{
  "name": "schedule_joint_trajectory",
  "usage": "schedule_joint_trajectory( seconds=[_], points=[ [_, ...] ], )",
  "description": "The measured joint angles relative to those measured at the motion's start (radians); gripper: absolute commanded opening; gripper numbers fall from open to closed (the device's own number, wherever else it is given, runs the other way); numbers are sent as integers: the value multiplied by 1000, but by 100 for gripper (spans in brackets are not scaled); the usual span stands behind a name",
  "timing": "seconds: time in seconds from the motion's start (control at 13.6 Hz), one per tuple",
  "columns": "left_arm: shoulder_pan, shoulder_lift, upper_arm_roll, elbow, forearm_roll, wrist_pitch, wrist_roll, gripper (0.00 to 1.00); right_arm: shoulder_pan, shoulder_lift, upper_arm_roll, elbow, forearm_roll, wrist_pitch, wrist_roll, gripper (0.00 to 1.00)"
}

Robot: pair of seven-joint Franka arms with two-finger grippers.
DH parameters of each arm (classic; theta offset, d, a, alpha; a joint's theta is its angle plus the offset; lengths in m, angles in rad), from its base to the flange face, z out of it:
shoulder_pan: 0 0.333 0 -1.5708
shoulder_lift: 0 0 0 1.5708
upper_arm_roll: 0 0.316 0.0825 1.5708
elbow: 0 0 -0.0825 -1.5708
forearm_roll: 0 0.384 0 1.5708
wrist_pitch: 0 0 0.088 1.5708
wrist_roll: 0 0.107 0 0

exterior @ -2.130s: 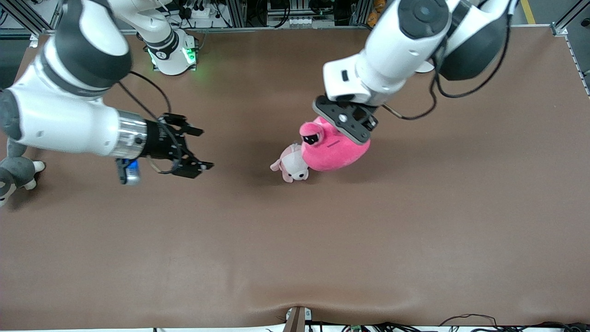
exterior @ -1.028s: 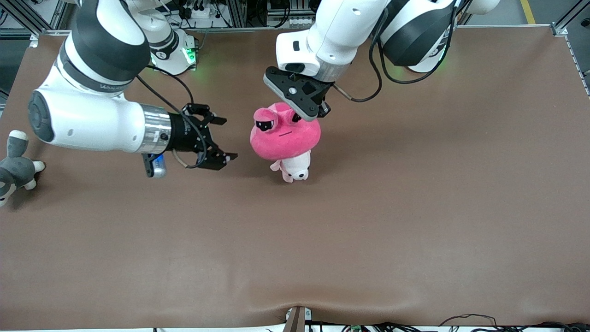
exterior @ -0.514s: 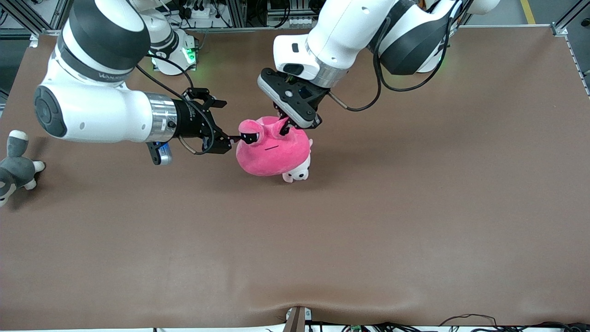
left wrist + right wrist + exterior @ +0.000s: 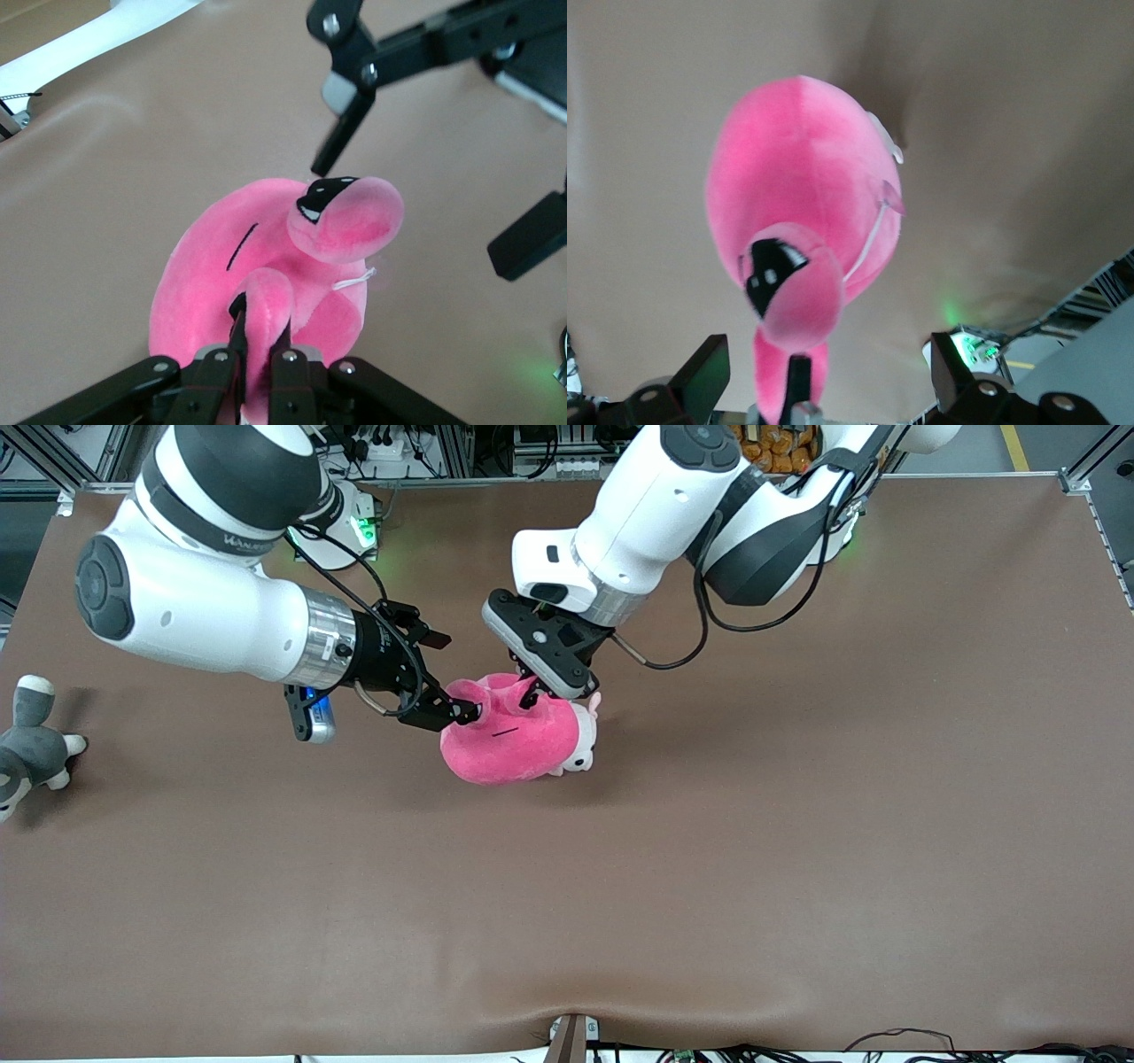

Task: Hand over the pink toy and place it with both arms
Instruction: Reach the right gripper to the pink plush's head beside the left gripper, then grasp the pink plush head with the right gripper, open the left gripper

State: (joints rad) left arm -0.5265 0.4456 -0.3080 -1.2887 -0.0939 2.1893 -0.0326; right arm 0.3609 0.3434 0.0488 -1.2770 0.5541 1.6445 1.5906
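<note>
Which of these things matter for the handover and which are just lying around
In the job:
- pink toy, pinched by one stalk eye
- left end effector, shut on it
- right end effector, open around the other eye

Lying about:
- puppy plush
- grey plush

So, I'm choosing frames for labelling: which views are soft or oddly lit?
Front view: sharp, evenly lit, soft shadow under the pink toy. Left wrist view: toy crisp, right gripper and table edges blurred. Right wrist view: toy slightly soft, green glow from an arm base.

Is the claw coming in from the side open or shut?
Open: the right claw has its fingers spread around one eye stalk of the pink toy.
</note>
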Motion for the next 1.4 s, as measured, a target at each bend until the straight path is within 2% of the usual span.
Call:
schedule_joint_trajectory(
  seconds=[0.37,1.03,1.1,1.25,1.32,1.4],
  points=[
    [-8,1,-1,1,0,8,0,0,0,4,-1,-18,-71,72,0,100],
    [-14,5,-1,1,0,20,0,0,24,4,1,-65,-75,71,10,100],
    [-14,5,-1,1,0,20,0,0,29,4,1,-67,-76,71,10,95],
    [-14,5,-1,1,0,20,0,0,38,4,1,-75,-76,71,12,23],
    [-14,5,-1,1,0,20,0,0,40,4,1,-78,-77,71,13,0],
    [-14,5,-1,1,0,20,0,0,41,4,1,-80,-78,71,13,0]
  ],
)
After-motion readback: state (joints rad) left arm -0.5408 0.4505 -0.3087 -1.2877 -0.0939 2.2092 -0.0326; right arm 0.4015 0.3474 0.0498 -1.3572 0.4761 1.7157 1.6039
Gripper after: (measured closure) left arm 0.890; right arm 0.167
